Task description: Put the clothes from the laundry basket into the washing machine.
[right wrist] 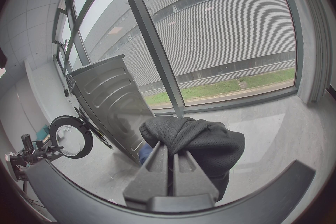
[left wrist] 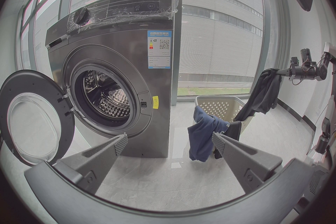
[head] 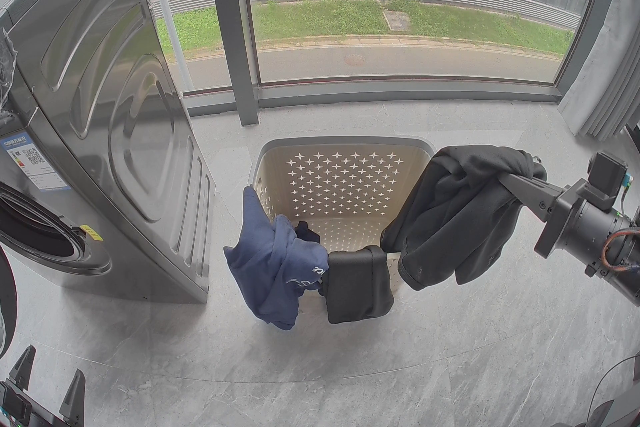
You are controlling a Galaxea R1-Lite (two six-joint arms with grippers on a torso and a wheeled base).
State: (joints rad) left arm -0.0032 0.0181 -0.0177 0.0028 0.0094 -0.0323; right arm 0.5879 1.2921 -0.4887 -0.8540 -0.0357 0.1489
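right hand [head: 513, 180] clamped on black garment [head: 460, 215] above laundry basket [head: 343, 145]

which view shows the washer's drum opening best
The left wrist view: it faces the drum opening head-on, with the door swung wide. The head view catches just a slice of its rim. The right wrist view: the washer side-on, door far off.

We see a blue garment [head: 273, 261] and a dark garment [head: 357, 291] draped over the near rim of the cream laundry basket [head: 340, 181]. A black garment [head: 453, 221] hangs from our right gripper [head: 515, 183], and the grey washing machine [head: 113, 115] has its door [left wrist: 35, 119] open.
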